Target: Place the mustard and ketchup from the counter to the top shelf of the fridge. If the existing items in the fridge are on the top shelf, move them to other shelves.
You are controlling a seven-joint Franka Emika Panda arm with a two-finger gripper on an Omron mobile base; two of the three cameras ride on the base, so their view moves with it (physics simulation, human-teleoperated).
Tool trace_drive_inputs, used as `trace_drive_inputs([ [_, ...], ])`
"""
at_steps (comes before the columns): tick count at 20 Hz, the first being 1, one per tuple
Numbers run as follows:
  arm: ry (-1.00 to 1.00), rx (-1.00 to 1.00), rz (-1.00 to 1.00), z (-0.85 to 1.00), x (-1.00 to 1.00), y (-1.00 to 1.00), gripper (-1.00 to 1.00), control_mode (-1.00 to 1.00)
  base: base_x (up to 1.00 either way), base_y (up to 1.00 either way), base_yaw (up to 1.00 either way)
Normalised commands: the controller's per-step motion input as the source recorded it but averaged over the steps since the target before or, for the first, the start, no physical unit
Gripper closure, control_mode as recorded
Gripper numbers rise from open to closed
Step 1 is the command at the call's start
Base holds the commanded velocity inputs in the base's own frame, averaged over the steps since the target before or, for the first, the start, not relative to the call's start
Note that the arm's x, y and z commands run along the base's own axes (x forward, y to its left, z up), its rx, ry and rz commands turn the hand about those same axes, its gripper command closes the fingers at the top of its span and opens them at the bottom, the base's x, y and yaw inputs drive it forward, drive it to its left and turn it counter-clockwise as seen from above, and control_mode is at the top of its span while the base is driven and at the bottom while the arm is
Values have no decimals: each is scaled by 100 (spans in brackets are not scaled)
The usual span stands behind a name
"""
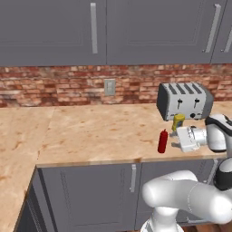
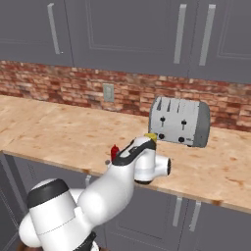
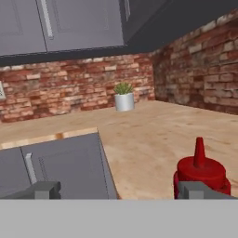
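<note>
Tan wood-grain table [image 1: 90,131] running left to right under grey upper cabinets [image 1: 54,31], brick backsplash [image 1: 59,84] behind with a wall outlet [image 1: 109,87]. Standing upright near the front edge: ketchup [image 1: 162,141], slim and red. Just right of it and slightly further back, mustard [image 1: 178,122], yellow, right in front of a silver toaster [image 1: 185,100]. Pincer [image 1: 174,135] next, level with the bottles, jaws spread wide apart, gripping nothing. From the hand view, ketchup top poking up right behind one fingertip [image 3: 197,189], contact hard to call. Small potted plant [image 3: 124,96] sitting way back by the brick corner.
</note>
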Motion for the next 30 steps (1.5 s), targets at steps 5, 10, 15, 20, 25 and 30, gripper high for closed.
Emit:
trace_drive_inputs([
  [5,0,0,-1,0,23,0,-100,-100,0,0,0],
  [10,0,0,0,-6,9,0,-100,-100,0,0,0],
  [15,0,0,0,-6,0,-1,-100,-100,0,0,0],
  [20,0,0,-1,0,3,-3,-100,-100,0,0,0],
  [25,0,0,-5,-3,0,-19,-100,-100,0,0,0],
  [30,-2,0,-4,0,8,-9,-100,-100,0,0,0],
])
